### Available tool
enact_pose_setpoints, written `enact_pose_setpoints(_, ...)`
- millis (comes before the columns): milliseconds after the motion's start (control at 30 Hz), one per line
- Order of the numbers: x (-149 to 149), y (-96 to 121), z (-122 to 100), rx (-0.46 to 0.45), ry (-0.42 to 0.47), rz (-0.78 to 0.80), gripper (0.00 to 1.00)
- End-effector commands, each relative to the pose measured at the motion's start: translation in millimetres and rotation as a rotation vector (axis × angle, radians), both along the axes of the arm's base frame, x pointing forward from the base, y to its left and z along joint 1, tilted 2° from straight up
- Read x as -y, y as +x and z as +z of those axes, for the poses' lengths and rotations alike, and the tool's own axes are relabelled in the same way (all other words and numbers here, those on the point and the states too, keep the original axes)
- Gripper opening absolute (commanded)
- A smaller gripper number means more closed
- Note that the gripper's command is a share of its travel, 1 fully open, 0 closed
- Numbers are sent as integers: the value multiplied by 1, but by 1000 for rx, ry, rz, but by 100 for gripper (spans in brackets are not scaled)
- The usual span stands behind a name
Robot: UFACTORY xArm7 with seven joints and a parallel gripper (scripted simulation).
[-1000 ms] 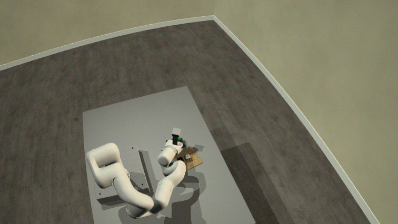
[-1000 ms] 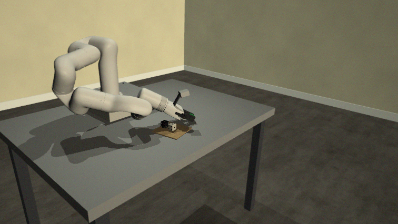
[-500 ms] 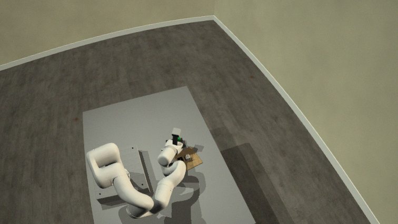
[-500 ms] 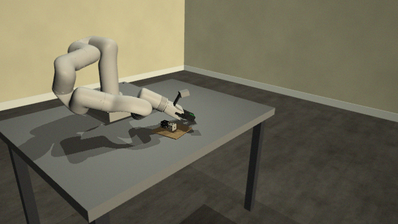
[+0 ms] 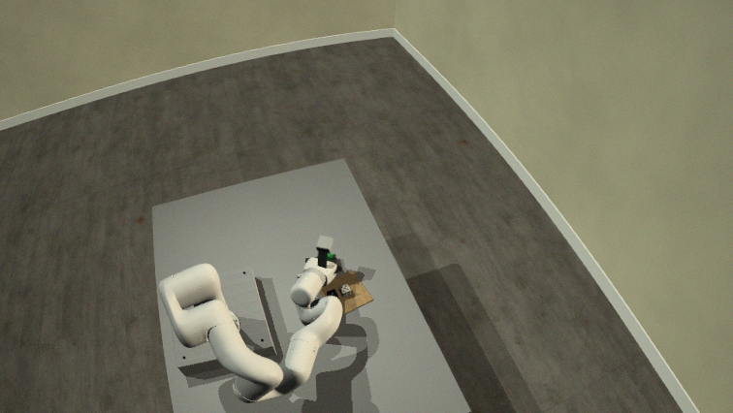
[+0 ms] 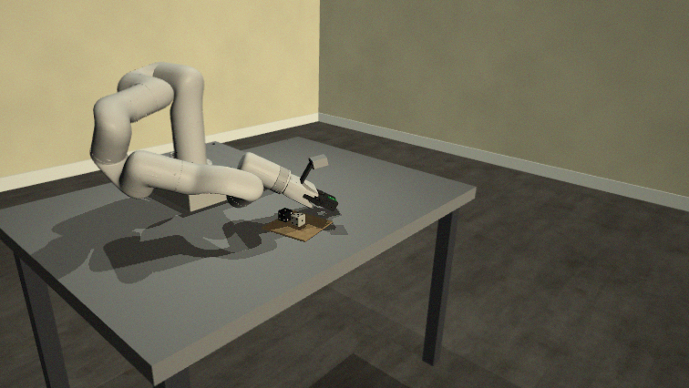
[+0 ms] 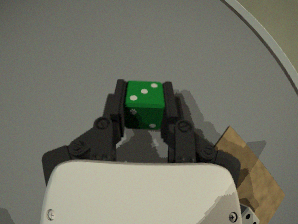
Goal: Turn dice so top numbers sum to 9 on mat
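The tool [image 7: 144, 117] clamps the green die [image 7: 145, 103] above bare tabletop [image 7: 67, 63]; the mat [image 7: 256, 176] lies beside it.

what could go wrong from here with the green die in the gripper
1. The gripper holds the green die in the air beside the mat, over bare table. Released here, it would probably land off the mat.
2. Dropped from height, it may tumble to an unintended face and spoil the sum.
3. The black die and white die sit close together on the mat; setting the green one down could knock them.
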State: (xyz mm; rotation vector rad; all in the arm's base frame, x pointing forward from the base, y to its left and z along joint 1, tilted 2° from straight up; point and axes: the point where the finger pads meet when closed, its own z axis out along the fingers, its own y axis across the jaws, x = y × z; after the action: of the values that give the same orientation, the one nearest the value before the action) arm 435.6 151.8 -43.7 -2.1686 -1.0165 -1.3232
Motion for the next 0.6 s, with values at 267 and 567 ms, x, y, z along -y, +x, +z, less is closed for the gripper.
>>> enact_pose_setpoints(267, 0, 0, 2, 3, 1, 1, 35)
enact_pose_setpoints(567, 0, 0, 2, 3, 1, 1, 43)
